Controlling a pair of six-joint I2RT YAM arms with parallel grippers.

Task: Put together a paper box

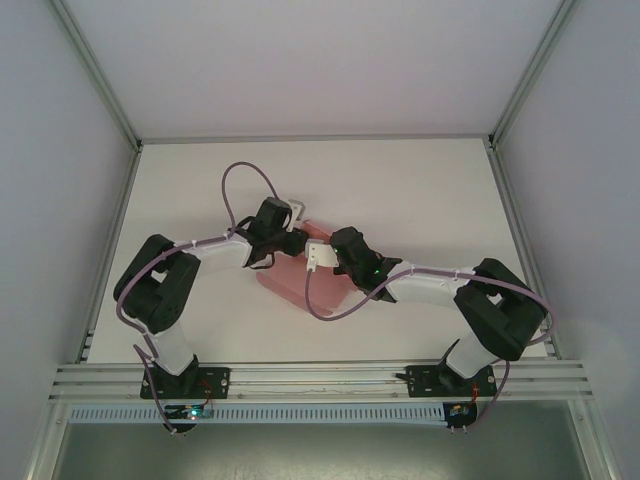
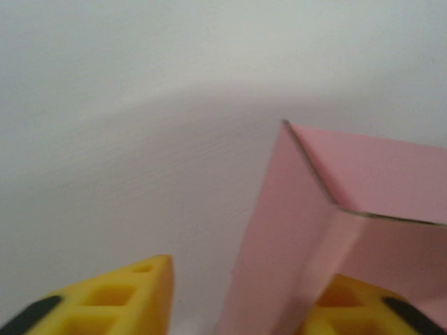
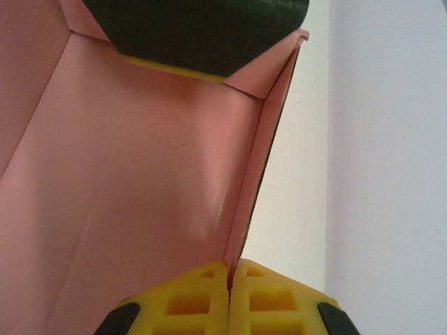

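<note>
the pink paper box (image 1: 288, 282) sits near the middle of the desk (image 1: 420, 190), where the right end effector (image 3: 229, 276) pinches the edge of one wall and the left end effector (image 2: 248, 279) is partly open, a flap standing against its right finger.

Light was even, soft and white, casting only faint shadows on the surface (image 1: 420, 190). Wrist views were blurred close up; the paper box (image 2: 363, 181) looked out of focus, without glare.
</note>
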